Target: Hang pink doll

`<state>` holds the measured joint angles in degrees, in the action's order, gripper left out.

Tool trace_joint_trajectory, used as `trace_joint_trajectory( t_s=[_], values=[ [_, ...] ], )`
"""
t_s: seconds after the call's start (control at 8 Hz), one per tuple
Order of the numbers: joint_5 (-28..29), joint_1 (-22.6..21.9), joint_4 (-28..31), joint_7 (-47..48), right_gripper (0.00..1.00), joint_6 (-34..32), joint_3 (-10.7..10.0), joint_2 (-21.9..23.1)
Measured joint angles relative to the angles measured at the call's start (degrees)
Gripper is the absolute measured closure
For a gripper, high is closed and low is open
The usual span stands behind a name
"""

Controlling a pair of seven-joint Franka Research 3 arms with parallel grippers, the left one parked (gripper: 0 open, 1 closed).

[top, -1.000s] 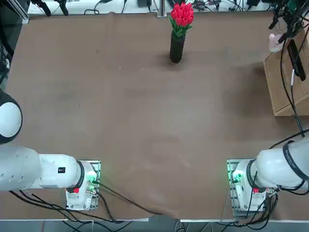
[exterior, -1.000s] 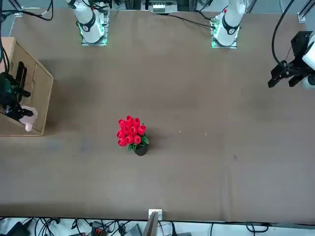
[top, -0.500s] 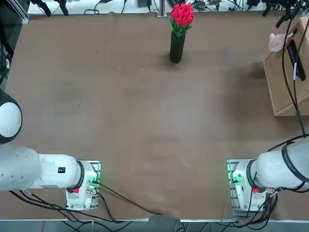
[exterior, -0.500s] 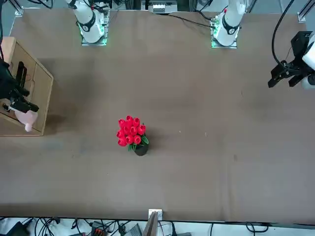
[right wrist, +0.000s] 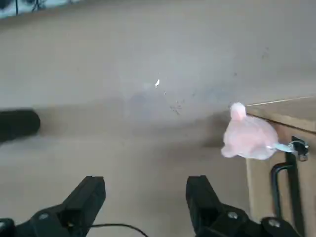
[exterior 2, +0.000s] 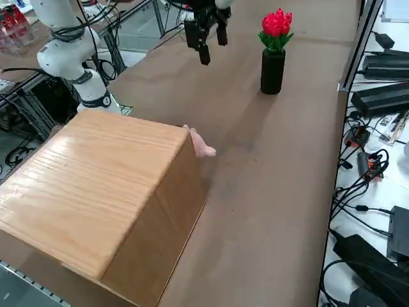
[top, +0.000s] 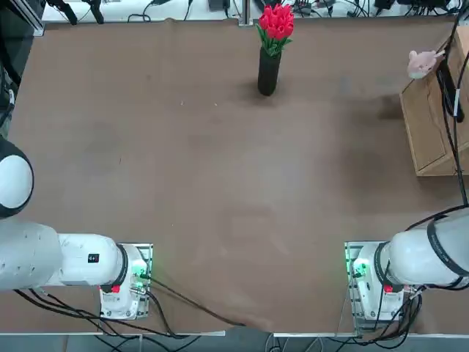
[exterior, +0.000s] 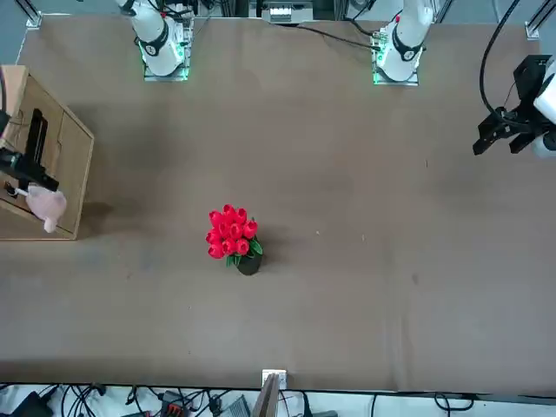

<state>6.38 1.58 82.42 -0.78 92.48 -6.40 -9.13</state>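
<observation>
This is a robotics lab, shown by the white robot arm (top: 429, 253) mounted at the lower right of the top view and, in the right side view, the loose black cables (exterior 2: 358, 185) and power adapters (exterior 2: 383, 99) crowding the right edge.

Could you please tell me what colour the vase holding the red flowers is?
The vase is black, seen best in the right side view.

You see red tulips (top: 275, 22) in blk vase (top: 268, 72), upright on brown table (top: 220, 161); wooden cabinet (exterior 2: 96, 192) w/ blk handle (right wrist: 292, 190).
</observation>
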Motion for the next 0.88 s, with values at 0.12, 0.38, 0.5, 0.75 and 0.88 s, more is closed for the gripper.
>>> trace_joint_trajectory(
  t_s=[0.12,0.38,0.5,0.75,0.88],
  values=[
    [-0.70,0.03,0.91,-3.22,0.00,-0.84,-0.10,1.27],
    [-6.90,-0.43,10.21,-5.16,0.00,4.40,1.13,6.88],
    [-8.33,-1.00,13.57,-5.16,0.00,4.31,2.10,9.18],
    [-8.77,-1.59,14.00,-5.16,0.00,-0.55,2.81,10.90],
    [-8.39,-1.56,13.36,-5.16,0.00,-1.93,2.78,10.90]
  ],
)
